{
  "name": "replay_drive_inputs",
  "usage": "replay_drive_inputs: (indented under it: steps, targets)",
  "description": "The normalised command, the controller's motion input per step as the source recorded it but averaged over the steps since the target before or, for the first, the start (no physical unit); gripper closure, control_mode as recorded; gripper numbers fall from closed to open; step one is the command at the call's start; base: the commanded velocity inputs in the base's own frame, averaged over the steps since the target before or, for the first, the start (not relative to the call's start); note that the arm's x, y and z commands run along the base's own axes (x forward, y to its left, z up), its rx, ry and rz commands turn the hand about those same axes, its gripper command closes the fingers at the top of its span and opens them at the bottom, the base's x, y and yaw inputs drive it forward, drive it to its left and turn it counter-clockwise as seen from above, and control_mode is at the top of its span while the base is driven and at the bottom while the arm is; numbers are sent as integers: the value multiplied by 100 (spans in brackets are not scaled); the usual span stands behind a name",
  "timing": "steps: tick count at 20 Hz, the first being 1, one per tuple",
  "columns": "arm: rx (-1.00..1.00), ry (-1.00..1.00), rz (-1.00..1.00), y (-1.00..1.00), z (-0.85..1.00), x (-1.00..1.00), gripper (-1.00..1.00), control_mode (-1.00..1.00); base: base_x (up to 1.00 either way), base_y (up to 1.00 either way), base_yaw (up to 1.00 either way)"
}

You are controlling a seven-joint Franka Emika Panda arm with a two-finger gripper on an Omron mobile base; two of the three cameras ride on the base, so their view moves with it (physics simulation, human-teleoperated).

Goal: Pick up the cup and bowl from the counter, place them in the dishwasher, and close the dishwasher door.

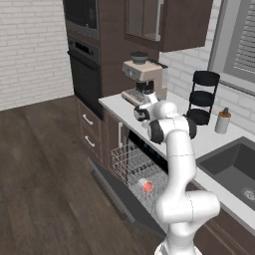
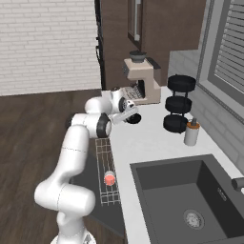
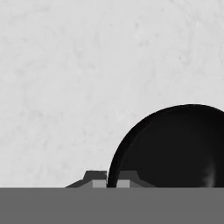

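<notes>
Pinching the bowl's (image 3: 175,148) rim between the closed hand's (image 3: 113,180) tips on the table (image 3: 65,65), readying its lift toward the rack (image 1: 135,167) already holding the cup (image 1: 147,186).

Pale tabletop (image 2: 147,138) carries a coffee machine (image 2: 143,78), black three-tier stand (image 2: 178,102), pump bottle (image 2: 192,132) and black bowl (image 2: 134,118); a dark sink (image 2: 181,200) is set into it.
</notes>
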Motion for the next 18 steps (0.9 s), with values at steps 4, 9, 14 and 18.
replay_drive_inputs:
  steps: [4,9,14,18]
  targets:
    - [0,-6,2,67,3,-87,100,-100,0,0,0]
    - [-1,-7,8,100,21,-100,100,-100,0,0,0]
    - [0,0,11,100,1,-100,100,-100,0,0,0]
    - [2,1,10,70,-27,-100,100,-100,0,0,0]
